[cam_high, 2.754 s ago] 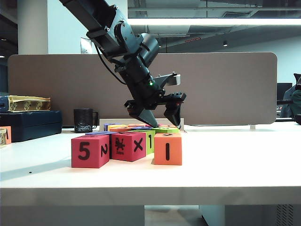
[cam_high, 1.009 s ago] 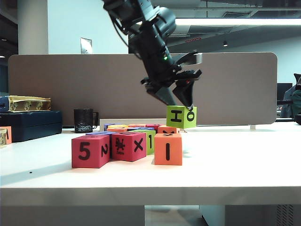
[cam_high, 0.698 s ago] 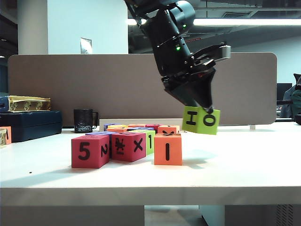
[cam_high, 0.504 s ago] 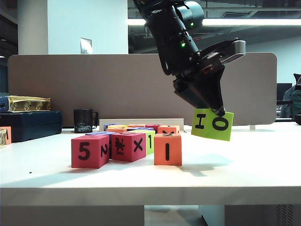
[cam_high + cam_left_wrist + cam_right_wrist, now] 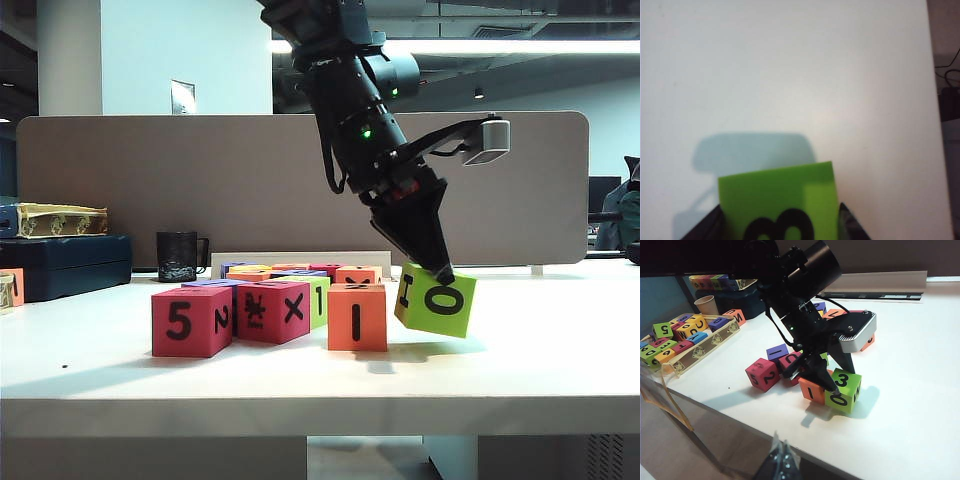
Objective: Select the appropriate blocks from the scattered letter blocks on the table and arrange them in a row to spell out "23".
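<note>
We see the left gripper [image 5: 428, 262] pinching the lime green cube [image 5: 436, 298] between its dark fingers [image 5: 420, 235], holding it tilted just to the right of the orange cube [image 5: 357, 316] marked "1". In the exterior view the green block's faces read "I" or "H" and "0", and its lower corner sits at or just above the table [image 5: 520, 350]; we cannot tell whether it touches. From the right wrist view its top face shows a "3" [image 5: 843, 389], and it appears close against the orange cube [image 5: 812, 390]. The left wrist view shows the same green cube [image 5: 780, 200] framed by both fingers on either side, above bare white tabletop and its own shadow.

To the left of the orange cube stand the pink-red "X" cube [image 5: 275, 309] and the red "5" cube [image 5: 190, 320], with more blocks behind them.

The right gripper's jaws are shut on nothing.
</note>
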